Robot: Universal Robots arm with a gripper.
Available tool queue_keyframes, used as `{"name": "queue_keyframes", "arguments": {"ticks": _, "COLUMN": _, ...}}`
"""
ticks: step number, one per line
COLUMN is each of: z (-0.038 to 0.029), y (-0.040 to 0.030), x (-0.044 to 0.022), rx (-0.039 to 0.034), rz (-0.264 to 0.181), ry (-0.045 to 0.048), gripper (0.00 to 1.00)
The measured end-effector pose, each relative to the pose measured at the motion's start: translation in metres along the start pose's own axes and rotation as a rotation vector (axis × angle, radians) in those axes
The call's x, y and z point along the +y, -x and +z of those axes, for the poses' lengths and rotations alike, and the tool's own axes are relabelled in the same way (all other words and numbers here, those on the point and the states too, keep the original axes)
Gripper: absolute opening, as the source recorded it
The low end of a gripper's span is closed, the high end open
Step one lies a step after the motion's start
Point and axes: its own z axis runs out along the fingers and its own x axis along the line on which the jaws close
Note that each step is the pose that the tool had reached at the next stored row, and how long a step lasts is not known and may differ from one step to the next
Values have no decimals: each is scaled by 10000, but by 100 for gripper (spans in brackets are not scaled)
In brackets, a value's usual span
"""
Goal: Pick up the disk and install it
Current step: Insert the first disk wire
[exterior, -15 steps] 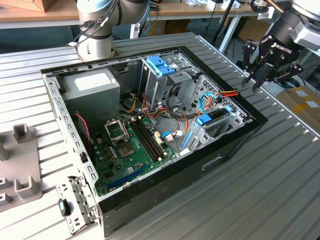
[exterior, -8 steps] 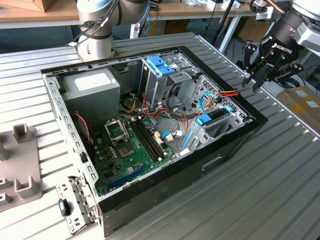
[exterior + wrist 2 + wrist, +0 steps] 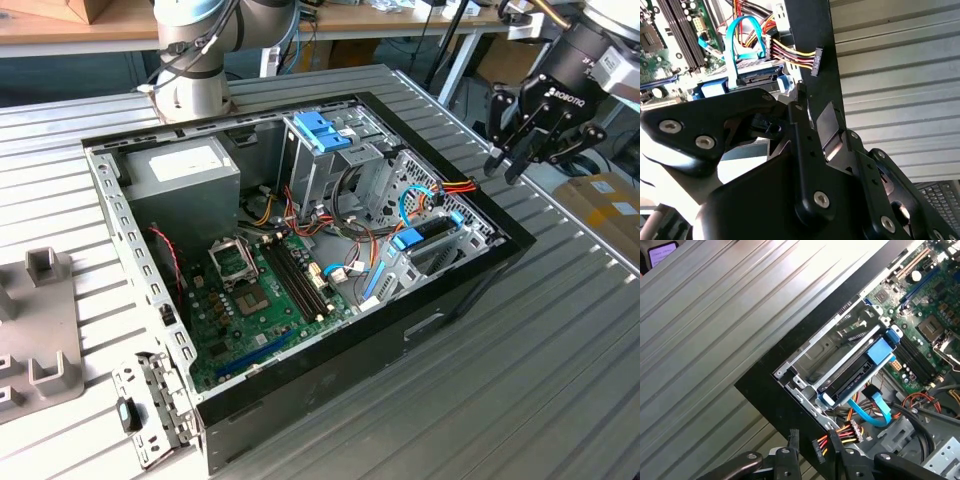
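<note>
Gripper (image 3: 515,160) hangs fingers-down, spread and empty, past the case's (image 3: 470,290) right wall. Disk (image 3: 852,377) sits in its bay, long axis square to that wall.

Work surface: a ribbed grey metal table (image 3: 560,330) of parallel grooved profiles, also seen in the first wrist view (image 3: 715,325). Resting directly on it, centrally, an open black computer case (image 3: 420,330) lying on its side. At the exterior view's left, a grey fixture plate (image 3: 40,330) with raised blocks lies flat, apart from the case. Near the case's front corner, a perforated metal bracket (image 3: 150,410) lies on the ribs, possibly touching the case. The arm's base (image 3: 190,90) stands at the far edge.
</note>
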Motion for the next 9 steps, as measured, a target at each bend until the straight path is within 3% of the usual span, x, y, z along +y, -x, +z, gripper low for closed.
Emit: {"name": "queue_keyframes", "arguments": {"ticks": 9, "z": 0, "y": 0, "x": 0, "rx": 30, "rz": -906, "ry": 62, "gripper": 36}}
